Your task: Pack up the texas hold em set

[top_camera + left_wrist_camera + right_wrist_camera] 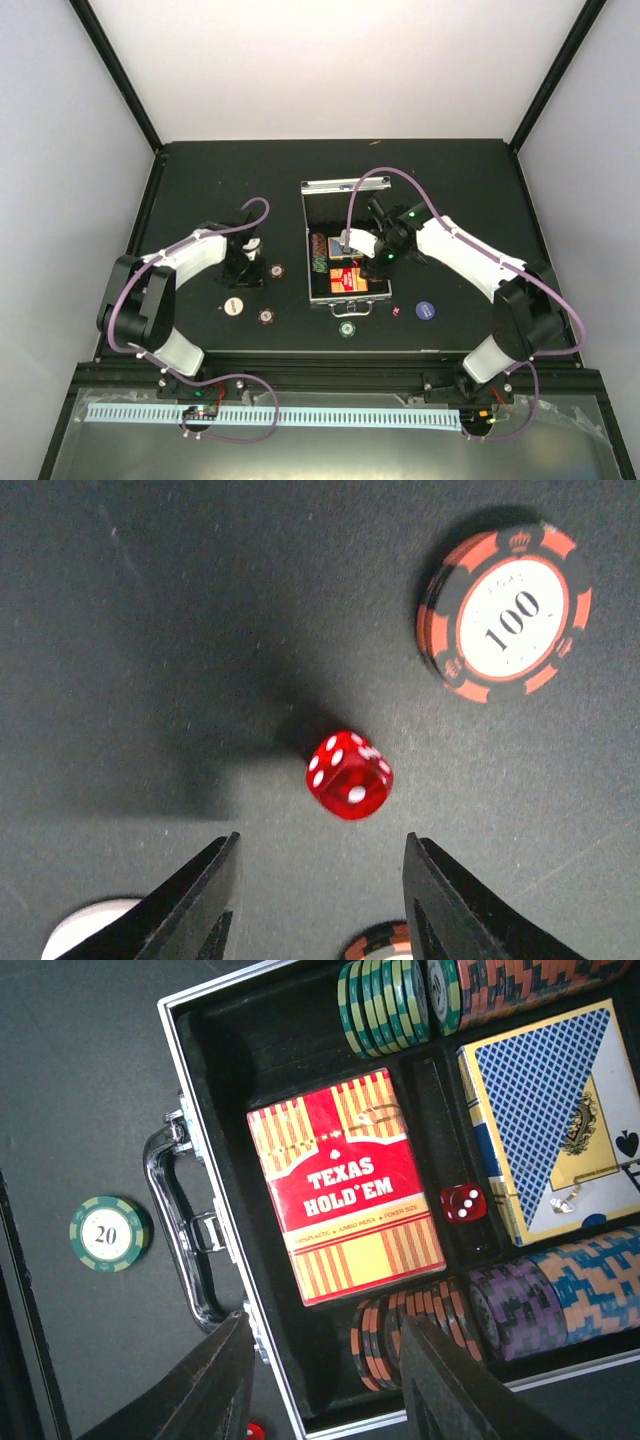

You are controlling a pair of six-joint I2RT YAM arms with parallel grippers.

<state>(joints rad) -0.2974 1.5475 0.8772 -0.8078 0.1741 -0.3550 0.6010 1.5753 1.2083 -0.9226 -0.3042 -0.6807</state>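
L gripper [320, 842]: pointing down at the desk [120, 630], well left of the case. Jaws part open, medium gap, nothing betw. them. Red die [348, 776] lies on the desk just ahead of my L fingertips, roughly in line w/ the gap, not touched. Orange-black 100 chip [505, 610] lies flat nearby, apart from the die.

Loose on the desk toward the near edge, L to R:
- cream chip [232, 306]
- maroon chip [266, 316]
- green 20 chip [110, 1232], just off the case handle [185, 1230]
- second red die [394, 311], by the case's near R corner
- purple chip [425, 310], R of that die

Silver aluminium case [335, 186]: centre of desk, open, lid stood up on the far side, handle facing the near edge.
- Red "Texas Hold'em" deck [345, 1195] sits in one compartment, blue-backed deck [545, 1110] in the next.
- Third red die [462, 1203] sits in the slot betw. the decks, just beside the blue one.
- Chip rows on edge: green [385, 1005], orange-black [395, 1335], purple [505, 1305], blue [595, 1270].

R gripper [325, 1322]: hovers over the handle side of the open case. Jaws part open, holding nothing.
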